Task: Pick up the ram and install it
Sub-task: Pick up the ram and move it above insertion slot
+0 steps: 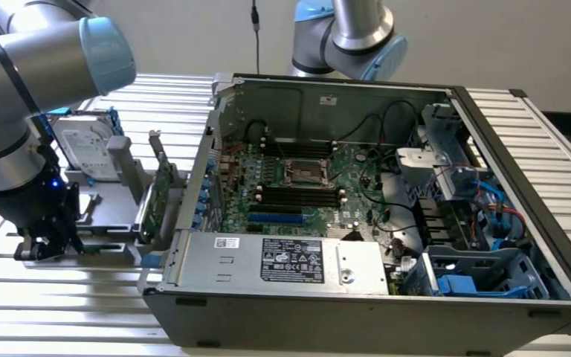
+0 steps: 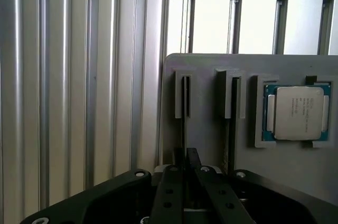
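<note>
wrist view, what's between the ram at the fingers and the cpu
In the wrist view, a second slot of the gray holder, with another thin dark stick on edge in it, lies between the ram and the cpu.

Arm [image 1: 13,111] bent low, tool [image 2: 186,156] seemingly clamped tight.

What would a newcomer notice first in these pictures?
The open computer case with its green motherboard dominates the exterior view's middle. At that view's left, the arm reaches down to a gray holder, where its fingers pinch the ram standing in a slot, near a processor chip.
</note>
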